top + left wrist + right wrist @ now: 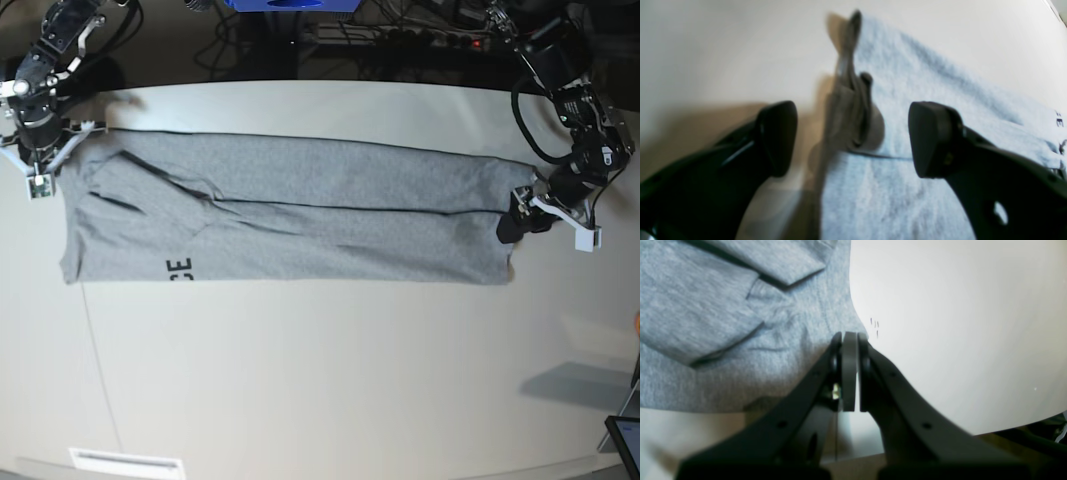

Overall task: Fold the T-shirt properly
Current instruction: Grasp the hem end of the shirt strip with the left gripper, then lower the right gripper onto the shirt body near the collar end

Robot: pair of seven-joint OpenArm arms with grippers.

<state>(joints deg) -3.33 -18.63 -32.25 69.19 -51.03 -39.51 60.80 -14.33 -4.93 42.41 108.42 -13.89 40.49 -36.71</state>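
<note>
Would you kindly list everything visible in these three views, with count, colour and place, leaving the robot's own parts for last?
T-shirt: one, heather grey, folded into a long band lying across the far half of the table; black letters show near its front edge at the base view's left.
Table: one, off-white, filling most of the base view.
Cables and equipment: several, dark, behind the table's far edge; details too dim to tell.
Blue object: one, at the top edge of the base view, cut off.
Left gripper: one, black, jaws open over the shirt's end at the base view's right.
Right gripper: one, black, shut, at the shirt's other end.
</note>
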